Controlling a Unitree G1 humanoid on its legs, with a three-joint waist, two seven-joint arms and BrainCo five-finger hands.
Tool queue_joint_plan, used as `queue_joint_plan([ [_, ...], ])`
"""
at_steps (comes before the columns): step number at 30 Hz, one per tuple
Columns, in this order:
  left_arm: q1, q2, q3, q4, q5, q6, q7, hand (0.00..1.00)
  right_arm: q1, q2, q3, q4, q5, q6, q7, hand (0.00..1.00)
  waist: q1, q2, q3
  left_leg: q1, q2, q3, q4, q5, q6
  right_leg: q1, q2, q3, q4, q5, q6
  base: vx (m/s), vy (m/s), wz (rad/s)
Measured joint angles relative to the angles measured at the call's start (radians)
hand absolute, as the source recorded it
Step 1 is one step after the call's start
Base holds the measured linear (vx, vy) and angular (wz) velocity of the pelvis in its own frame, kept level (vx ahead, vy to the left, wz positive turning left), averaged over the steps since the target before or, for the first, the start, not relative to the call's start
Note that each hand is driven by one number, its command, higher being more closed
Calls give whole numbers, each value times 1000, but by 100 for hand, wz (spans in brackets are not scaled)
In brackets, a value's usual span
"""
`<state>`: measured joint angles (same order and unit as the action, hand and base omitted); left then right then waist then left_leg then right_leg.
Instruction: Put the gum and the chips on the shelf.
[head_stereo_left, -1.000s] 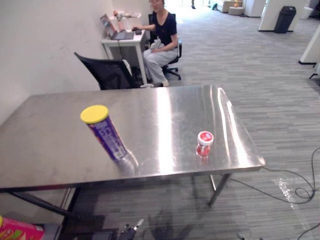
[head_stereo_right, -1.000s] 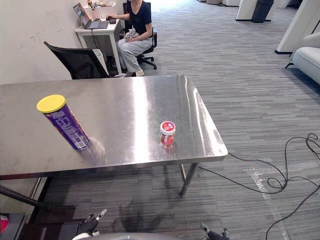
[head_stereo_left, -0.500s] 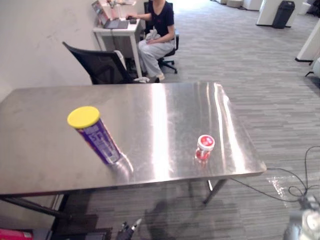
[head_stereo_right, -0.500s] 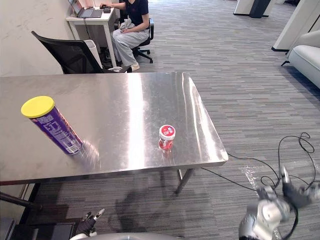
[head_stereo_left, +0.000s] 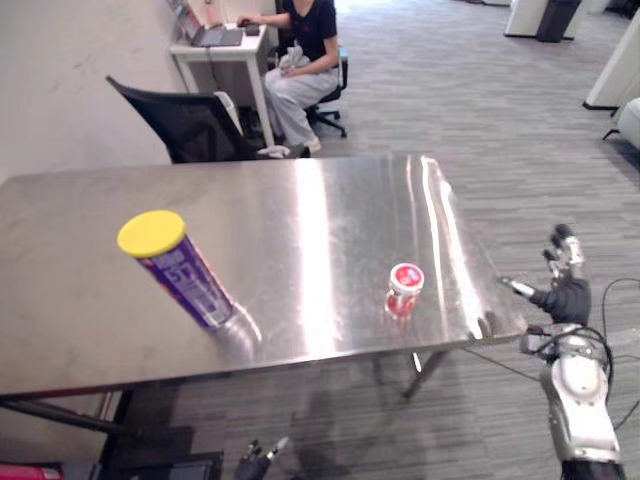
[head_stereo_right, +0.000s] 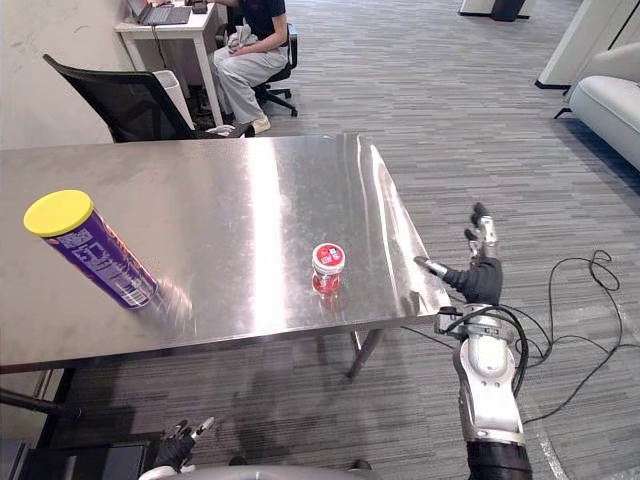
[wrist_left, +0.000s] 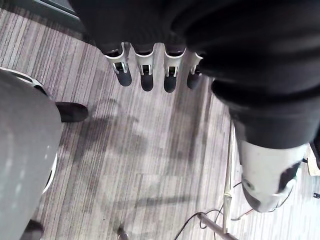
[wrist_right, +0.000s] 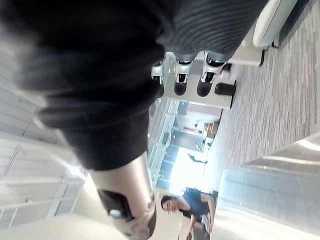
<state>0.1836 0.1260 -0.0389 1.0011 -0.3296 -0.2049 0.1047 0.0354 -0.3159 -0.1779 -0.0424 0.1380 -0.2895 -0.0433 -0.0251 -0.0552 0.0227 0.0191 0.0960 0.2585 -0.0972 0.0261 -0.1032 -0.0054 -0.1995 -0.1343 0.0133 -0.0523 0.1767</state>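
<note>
A purple chips can (head_stereo_left: 180, 270) with a yellow lid stands upright on the left part of the steel table (head_stereo_left: 330, 200). A small red gum jar (head_stereo_left: 404, 288) with a white-rimmed lid stands near the table's front right. My right hand (head_stereo_right: 483, 280) is raised beside the table's front right corner, open, its fingers (wrist_right: 182, 80) straight and holding nothing. It is apart from the gum, well to the right of it. My left hand (head_stereo_right: 180, 445) hangs low below the table's front edge, open, its fingers (wrist_left: 146, 75) straight over the floor.
A black office chair (head_stereo_left: 190, 125) stands behind the table's far edge. Beyond it a person (head_stereo_left: 305, 50) sits at a small white desk with a laptop. A wall runs along the left. A pale sofa (head_stereo_right: 610, 110) stands at the far right.
My right hand has risen from low at the lower right to beside the table's front right corner. The camera has shifted. The can and the jar have stayed put.
</note>
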Motion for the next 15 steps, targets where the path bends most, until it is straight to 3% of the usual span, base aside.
queue_joint_plan([
  [2,-1,6,-5,13,0,-5,0,0,3,-42,18,0,39,0,71,0,-3,0,0,0,-2,-6,0,0,0,0,-1,-2,0,0,0,0,0,0],
  [6,-2,7,-5,18,0,-12,0,0,7,-83,42,0,41,0,143,0,-4,1,0,-3,-2,-26,0,0,1,7,0,-16,-6,0,0,19,-9,7],
  [15,-2,26,-30,27,0,-26,-2,0,8,-144,141,0,108,-1,230,0,-10,1,-1,-10,-3,-47,1,0,1,10,0,-30,-10,0,0,7,-3,3],
])
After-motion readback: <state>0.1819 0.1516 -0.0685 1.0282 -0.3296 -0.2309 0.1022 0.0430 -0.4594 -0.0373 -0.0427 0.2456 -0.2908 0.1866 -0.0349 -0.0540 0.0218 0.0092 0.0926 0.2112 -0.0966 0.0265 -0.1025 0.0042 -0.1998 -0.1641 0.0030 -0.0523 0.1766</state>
